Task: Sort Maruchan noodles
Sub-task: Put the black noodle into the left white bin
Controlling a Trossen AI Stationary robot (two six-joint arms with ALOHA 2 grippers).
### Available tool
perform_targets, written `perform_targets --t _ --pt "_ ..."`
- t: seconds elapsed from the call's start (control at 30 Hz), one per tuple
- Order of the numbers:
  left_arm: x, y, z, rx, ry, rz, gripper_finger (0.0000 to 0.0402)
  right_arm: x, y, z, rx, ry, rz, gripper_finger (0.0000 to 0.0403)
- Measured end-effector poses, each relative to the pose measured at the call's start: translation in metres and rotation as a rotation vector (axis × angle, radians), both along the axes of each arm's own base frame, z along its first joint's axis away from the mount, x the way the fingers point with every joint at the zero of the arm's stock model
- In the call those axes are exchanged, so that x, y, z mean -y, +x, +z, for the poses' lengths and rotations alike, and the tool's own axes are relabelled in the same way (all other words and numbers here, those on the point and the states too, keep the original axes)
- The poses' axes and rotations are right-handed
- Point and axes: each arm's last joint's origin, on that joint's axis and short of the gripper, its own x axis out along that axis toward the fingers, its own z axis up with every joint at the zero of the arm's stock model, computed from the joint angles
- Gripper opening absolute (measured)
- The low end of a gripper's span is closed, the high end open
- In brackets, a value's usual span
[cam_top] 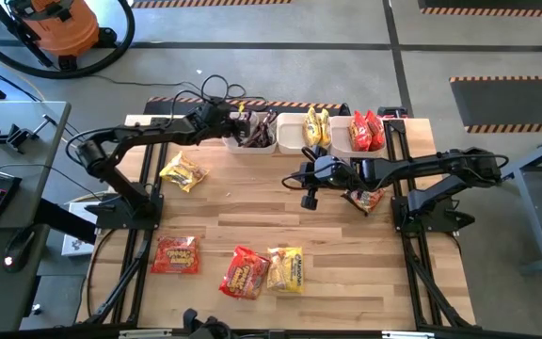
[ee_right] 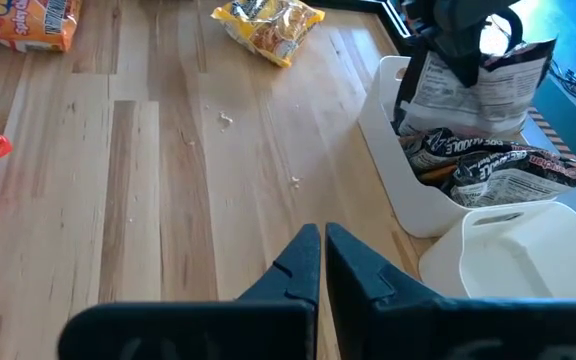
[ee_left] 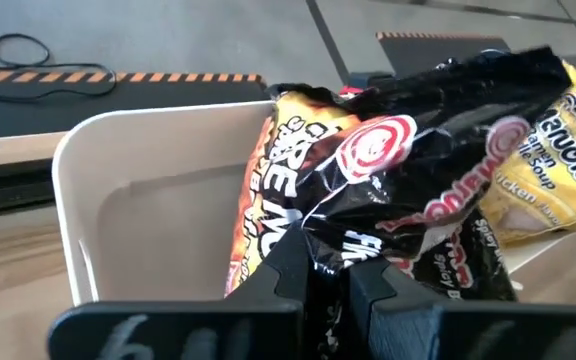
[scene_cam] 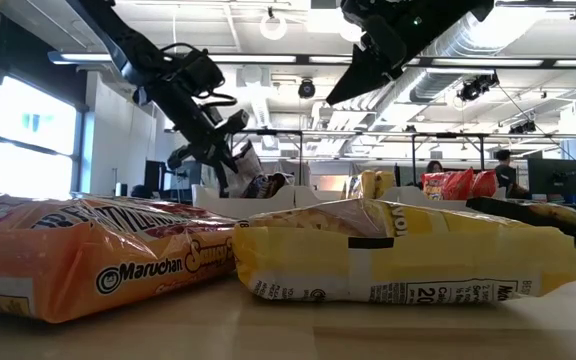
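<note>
L gripper (ee_left: 330, 275) clamped on dark crinkly ramen packet (ee_left: 408, 190), held upright over white plastic bin (ee_left: 148, 200); packet's top edge cut off.
R gripper (ee_right: 323, 262) clenched empty mid-table; farther bins' contents partly hidden.

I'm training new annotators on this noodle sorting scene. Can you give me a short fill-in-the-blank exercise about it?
1. The left gripper is shut on a ____ packet over the leftmost bin.
2. The middle bin holds ____ packets.
3. The right gripper, holding nothing, is ____.

Missing words: dark; yellow; shut
</note>
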Motion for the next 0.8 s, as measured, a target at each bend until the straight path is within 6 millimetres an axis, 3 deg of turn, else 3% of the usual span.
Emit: perform_targets --t 0.23,0.4,0.6,0.7,0.8 --pt "-0.003 0.003 -0.006 -0.016 0.014 -0.017 0.0012 0.000 0.000 0.000 0.000 0.000 0.000 0.0000" --pt "-0.002 0.003 -0.004 -0.017 0.023 -0.062 0.0048 0.000 0.000 0.000 0.000 0.000 0.000 0.0000" --pt "0.003 0.001 0.012 0.019 0.070 -0.160 0.0093 0.000 0.005 -0.006 -0.019 -0.012 0.012 0.0000" --pt "0.005 -0.001 0.014 0.007 0.070 -0.168 0.0084 0.000 0.008 -0.011 -0.031 -0.007 0.034 0.0000" --pt "0.006 -0.001 0.012 -0.001 0.048 -0.195 0.0044 0.002 0.009 -0.011 -0.027 -0.007 0.053 0.0000"
